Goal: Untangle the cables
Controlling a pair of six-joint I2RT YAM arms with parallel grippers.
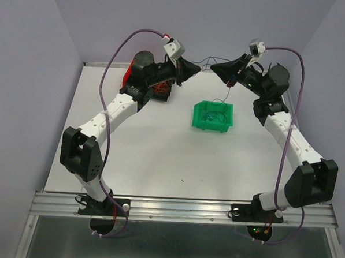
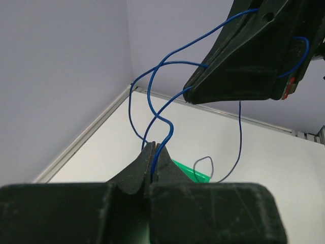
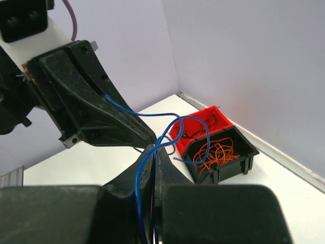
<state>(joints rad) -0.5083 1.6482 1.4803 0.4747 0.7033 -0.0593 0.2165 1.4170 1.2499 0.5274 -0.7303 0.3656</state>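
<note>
Left wrist view: left gripper (image 2: pixel 154 152) and right gripper (image 2: pixel 195 94) each clamp thin blue cables (image 2: pixel 239 132), looped together mid-air above the green bin (image 2: pixel 187 171). The strands look light and limp, probably best regripped beside the crossing.

green bin (image 1: pixel 212 129): mid-table | red bin (image 3: pixel 199 115) just beside black bin (image 3: pixel 231 165): far-left corner | table (image 1: pixel 159 157): white

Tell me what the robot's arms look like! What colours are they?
The left arm and right arm are white tubes with chunky black joints. The left gripper and right gripper are black and pointy, like beaks. A thick lilac cable loops along each arm.
</note>
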